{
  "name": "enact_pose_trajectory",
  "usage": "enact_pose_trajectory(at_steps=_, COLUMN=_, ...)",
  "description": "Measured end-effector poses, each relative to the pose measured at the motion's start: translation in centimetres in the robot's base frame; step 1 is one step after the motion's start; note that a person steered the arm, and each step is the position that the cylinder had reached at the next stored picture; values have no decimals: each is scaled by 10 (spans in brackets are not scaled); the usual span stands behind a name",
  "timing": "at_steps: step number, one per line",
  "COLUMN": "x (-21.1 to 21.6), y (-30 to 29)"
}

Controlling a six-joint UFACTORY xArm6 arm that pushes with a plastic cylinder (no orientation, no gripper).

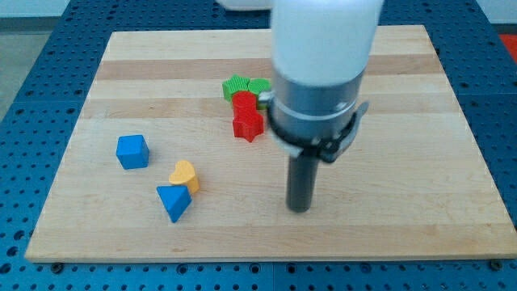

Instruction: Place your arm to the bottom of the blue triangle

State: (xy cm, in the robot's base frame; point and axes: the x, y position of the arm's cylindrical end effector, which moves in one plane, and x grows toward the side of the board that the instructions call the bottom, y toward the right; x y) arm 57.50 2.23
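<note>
views: one cam only, no 2nd view overlapping
angle: looking down, tilted, at pale wooden board (121,234)
range: sitting close, white-and-grey arm (323,56) filling top

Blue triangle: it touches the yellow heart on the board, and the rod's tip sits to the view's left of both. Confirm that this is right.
One part is wrong. In the camera view, my tip sits to the view's right of both, not the left. The blue triangle does touch the yellow heart on the board.
</note>
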Motion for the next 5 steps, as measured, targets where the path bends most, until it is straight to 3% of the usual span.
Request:
enact_pose_trajectory(at_steps=2, x=32, y=-83)
enact_pose_trajectory(at_steps=4, x=28, y=-152)
enact_pose_trajectory(at_steps=5, x=15, y=-158)
